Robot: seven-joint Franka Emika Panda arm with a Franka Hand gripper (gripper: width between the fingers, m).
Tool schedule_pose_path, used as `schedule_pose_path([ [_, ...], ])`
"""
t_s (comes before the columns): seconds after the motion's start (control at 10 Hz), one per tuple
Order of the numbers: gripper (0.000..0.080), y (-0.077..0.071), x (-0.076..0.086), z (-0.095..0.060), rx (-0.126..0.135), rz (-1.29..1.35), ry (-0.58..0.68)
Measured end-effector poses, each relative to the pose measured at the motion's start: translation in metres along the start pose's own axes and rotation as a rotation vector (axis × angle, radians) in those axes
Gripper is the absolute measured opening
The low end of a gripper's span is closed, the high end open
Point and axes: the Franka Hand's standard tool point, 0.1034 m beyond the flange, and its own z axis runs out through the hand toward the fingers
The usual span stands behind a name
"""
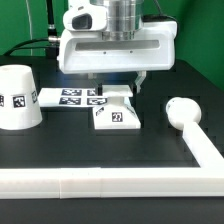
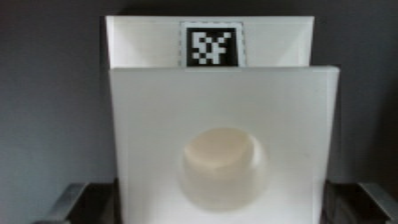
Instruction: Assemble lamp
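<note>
The blocky white lamp base [image 1: 117, 112] lies on the black table, just in front of the marker board [image 1: 65, 98]. My gripper [image 1: 113, 86] hangs right over its raised top block, closed on it, one finger gripping each side. In the wrist view the base [image 2: 217, 110] fills the picture, with its round socket [image 2: 222, 160] and a tag [image 2: 212, 46]; my gripper [image 2: 217, 206] straddles it and the dark fingertips [image 2: 79, 202] show at the edges. The cup-like shade [image 1: 18, 97] stands at the exterior view's left. The ball-topped bulb [image 1: 183, 111] lies at the right.
A long white rail [image 1: 110, 183] runs along the table's front and up the exterior view's right side, next to the bulb. A green wall and cables are behind the arm.
</note>
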Motion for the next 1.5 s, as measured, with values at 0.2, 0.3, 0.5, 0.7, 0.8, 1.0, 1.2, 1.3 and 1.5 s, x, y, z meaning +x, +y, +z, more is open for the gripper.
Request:
schedule_pose_path([
  [0.2, 0.0534, -0.002, 0.009, 0.000, 0.002, -0.003, 0.002],
  [0.3, 0.0534, -0.005, 0.027, -0.001, 0.006, -0.006, 0.014],
  [0.5, 0.0534, -0.012, 0.059, -0.003, 0.012, -0.008, 0.031],
  [0.7, 0.0534, -0.024, 0.089, -0.004, 0.018, -0.025, 0.058],
  [0.8, 0.0534, -0.031, 0.104, -0.005, 0.022, -0.018, 0.070],
  [1.0, 0.0534, -0.042, 0.131, -0.007, 0.028, -0.027, 0.084],
  [1.2, 0.0534, -0.049, 0.150, -0.007, 0.033, -0.033, 0.101],
  [1.3, 0.0534, -0.051, 0.159, -0.008, 0.035, -0.033, 0.113],
  [1.5, 0.0534, -0.055, 0.173, -0.009, 0.040, -0.023, 0.118],
])
